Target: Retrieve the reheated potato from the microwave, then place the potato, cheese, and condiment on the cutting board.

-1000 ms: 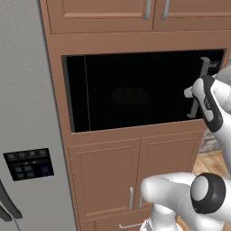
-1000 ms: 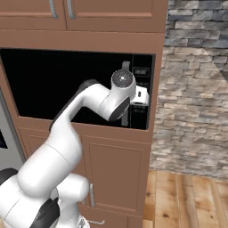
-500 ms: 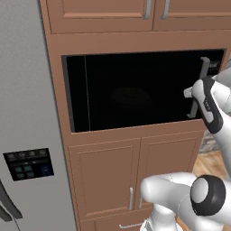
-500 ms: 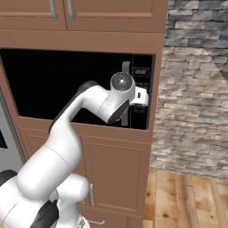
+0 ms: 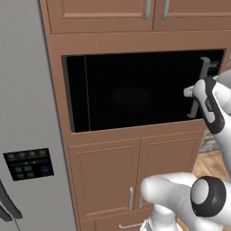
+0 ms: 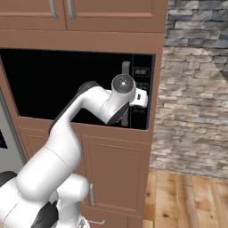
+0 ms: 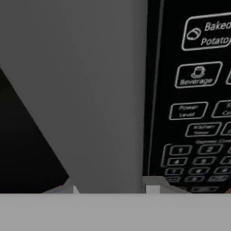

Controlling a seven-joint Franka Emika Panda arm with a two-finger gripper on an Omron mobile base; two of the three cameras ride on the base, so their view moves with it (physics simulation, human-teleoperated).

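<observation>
My gripper point(image 7: 110, 188) was at the gray bar handle point(image 5: 201, 85) of the microwave point(image 5: 135, 90). In the hand view the handle point(image 7: 90, 90) stood very close and big, and my two finger tips sat one on each side of it, pressed against it. So my gripper was clenched around the handle.

The microwave was big and black and was built into the brown wood cabinets point(image 5: 131, 176). Its dark glass door looked closed and flat. I could not see inside it, so I could not tell where the potato was.

Just beside the handle was the control panel point(image 7: 198, 113). It had buttons with words like "Baked Potato" and "Beverage", and number keys lower down.

In the left base view my white arm reached up from the lower right to the right side of the door. In the right base view my arm point(image 6: 89, 116) bent up from the lower left, and my hand met the handle point(image 6: 126, 71) near the panel point(image 6: 141, 89).

A gray fridge point(image 5: 22, 113) stood left of the microwave. A stone wall point(image 6: 196, 89) was on the right, with a wood floor point(image 6: 187, 200) under it.
</observation>
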